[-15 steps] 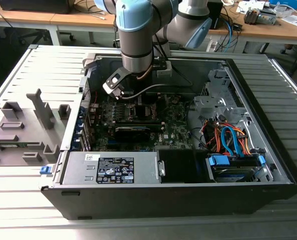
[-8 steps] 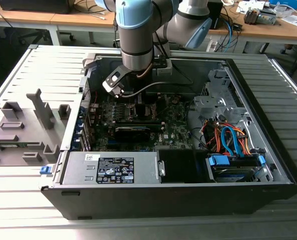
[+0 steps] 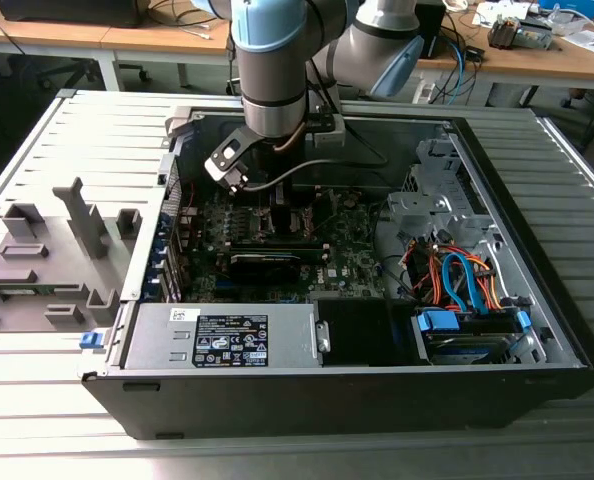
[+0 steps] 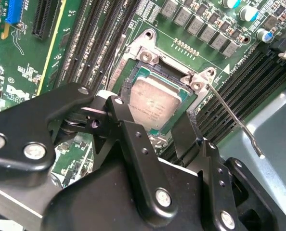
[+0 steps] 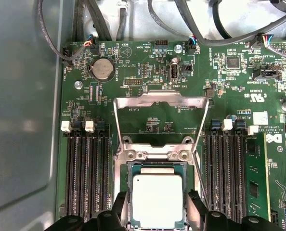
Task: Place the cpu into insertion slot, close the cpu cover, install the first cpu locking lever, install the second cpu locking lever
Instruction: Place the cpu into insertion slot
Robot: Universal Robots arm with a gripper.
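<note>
Cpu [image 5: 157, 199], square, plain silver-grey top

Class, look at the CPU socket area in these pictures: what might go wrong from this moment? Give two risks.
1. The cpu lies in the insertion slot with the gripper close around it; if it is not seated flat, a sideways pull might skew it and harm the socket.
2. The cpu cover stands raised and a thin locking lever sticks out unlatched; the arm may snag either.
</note>
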